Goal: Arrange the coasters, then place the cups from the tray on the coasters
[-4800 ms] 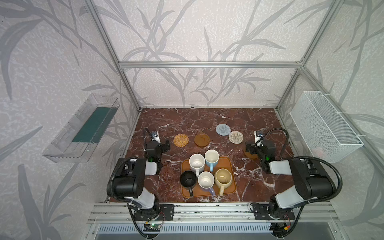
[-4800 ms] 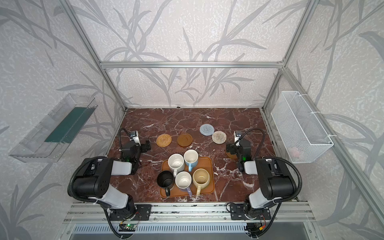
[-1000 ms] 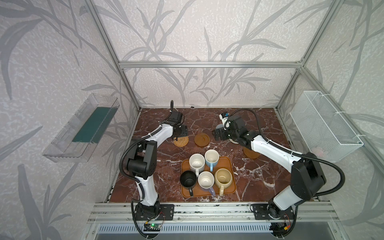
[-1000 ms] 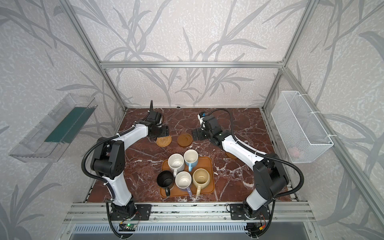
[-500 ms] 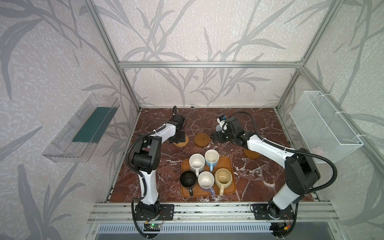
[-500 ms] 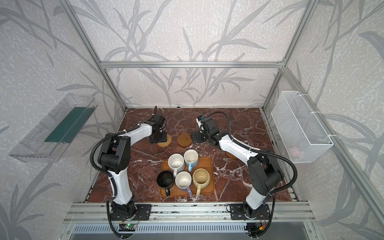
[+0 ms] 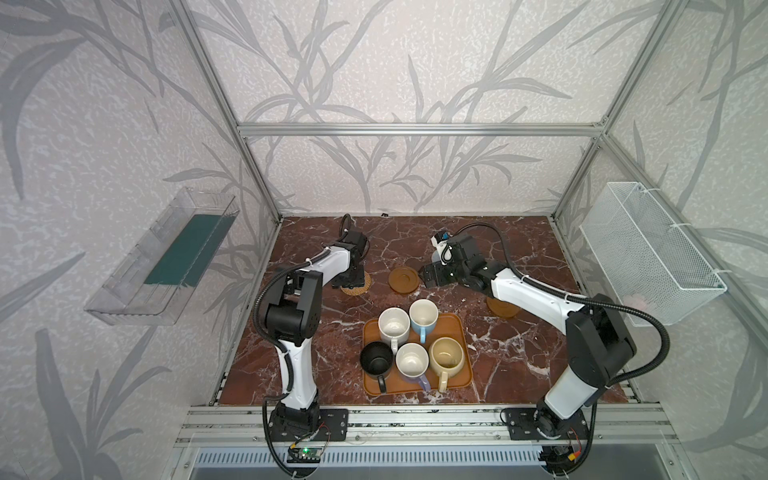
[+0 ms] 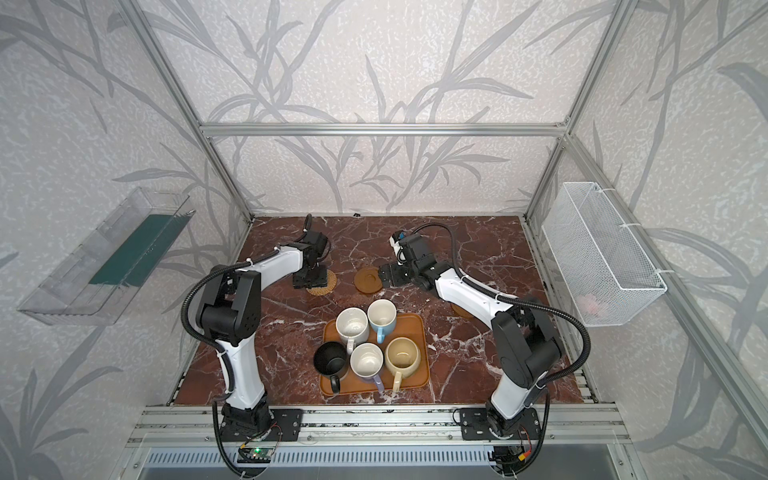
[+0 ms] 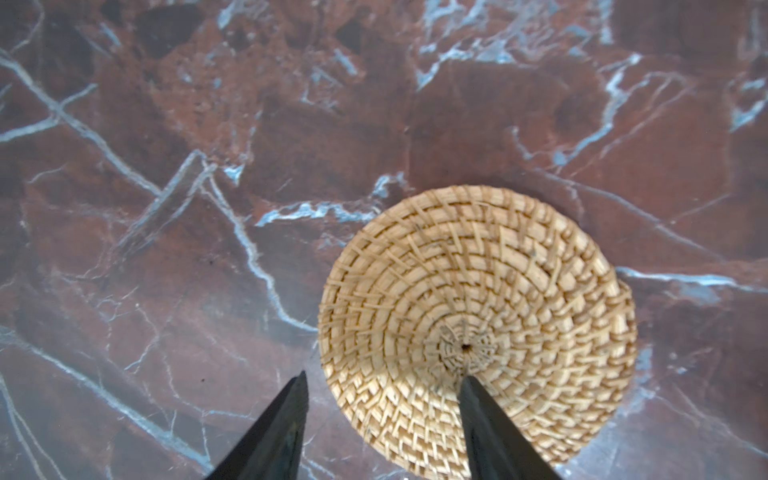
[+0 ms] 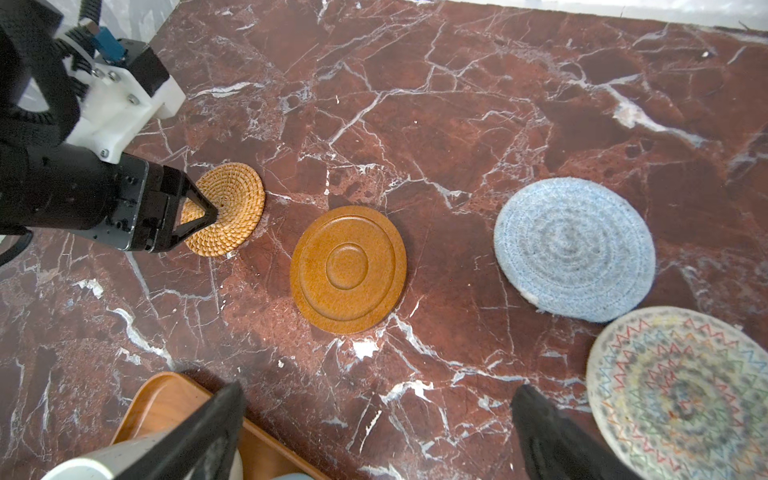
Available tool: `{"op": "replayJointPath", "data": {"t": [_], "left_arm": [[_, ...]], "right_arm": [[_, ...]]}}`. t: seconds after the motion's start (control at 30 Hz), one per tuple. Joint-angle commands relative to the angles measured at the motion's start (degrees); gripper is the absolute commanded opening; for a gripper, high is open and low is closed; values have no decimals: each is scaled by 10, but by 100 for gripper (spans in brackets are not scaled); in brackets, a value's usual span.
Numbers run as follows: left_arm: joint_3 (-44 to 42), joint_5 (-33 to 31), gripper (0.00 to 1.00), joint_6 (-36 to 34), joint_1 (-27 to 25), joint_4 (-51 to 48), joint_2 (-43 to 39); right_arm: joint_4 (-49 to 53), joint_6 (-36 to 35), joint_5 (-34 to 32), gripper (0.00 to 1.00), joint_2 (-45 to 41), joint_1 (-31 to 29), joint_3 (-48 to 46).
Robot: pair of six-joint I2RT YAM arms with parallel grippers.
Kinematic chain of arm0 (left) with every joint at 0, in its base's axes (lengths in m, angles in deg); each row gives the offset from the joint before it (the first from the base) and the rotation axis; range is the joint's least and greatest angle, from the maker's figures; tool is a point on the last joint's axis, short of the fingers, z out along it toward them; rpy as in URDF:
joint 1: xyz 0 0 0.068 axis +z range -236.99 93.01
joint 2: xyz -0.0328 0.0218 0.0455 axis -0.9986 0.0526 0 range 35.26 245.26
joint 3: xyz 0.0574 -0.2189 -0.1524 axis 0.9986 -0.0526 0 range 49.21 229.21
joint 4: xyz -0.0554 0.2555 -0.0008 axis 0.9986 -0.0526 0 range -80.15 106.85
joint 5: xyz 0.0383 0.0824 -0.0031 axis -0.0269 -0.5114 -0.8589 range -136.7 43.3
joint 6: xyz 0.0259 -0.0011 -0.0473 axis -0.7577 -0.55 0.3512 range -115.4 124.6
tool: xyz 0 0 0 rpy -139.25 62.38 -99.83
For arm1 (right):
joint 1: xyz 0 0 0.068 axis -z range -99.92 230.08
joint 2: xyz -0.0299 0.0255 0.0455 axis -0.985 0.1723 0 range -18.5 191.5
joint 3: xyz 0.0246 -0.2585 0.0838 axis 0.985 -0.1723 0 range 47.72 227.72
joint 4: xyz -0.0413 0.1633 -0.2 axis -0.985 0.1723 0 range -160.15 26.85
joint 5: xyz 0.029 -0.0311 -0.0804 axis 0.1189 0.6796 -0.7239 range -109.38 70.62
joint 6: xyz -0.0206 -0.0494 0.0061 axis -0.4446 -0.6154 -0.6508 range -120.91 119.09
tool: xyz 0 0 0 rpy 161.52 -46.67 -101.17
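Note:
My left gripper is open and low over the tan rattan coaster: one fingertip rests near its centre, the other on the marble just off its rim. My right gripper hangs wide open and empty above bare marble, with a brown coaster, a grey-blue coaster and a cream coaster ahead of it. Another brown coaster peeks out under the right arm. On the tray stand the white, light blue, black, lavender and cream-yellow cups.
A clear plastic bin hangs on the left wall and a white wire basket on the right wall. Aluminium frame posts stand at the back corners. The tray's corner lies close beside one right fingertip.
The left gripper came down onto the rattan coaster and its jaws narrowed. The right gripper moved a long way towards the brown coaster and stayed wide open.

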Motion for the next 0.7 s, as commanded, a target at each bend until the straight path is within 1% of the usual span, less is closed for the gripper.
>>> {"op": "replayJointPath", "data": {"t": [0.0,0.07,0.23,0.3,0.4,0.47,0.57,0.6,0.67], "left_arm": [[-19,3,61,6,5,-14,-14],[-7,7,61,7,3,-26,-17],[22,-19,62,12,2,-57,-55],[48,-25,65,15,-1,-76,-70],[77,-20,73,14,-12,-84,-87],[82,8,76,11,-19,-65,-98],[67,117,76,2,-34,12,-99],[73,147,75,3,-41,21,-90],[92,150,74,-10,-62,21,-67]], "right_arm": [[11,-3,5,100,18,-6,25],[13,-3,5,100,21,-6,30],[23,-14,0,100,21,-5,43],[33,-18,-5,100,26,-5,54],[57,-18,-14,99,33,-4,73],[67,-16,-22,99,34,-2,78],[73,-6,-20,99,30,10,79],[76,-5,-14,99,28,16,79],[87,-4,-8,99,26,28,82]]}}
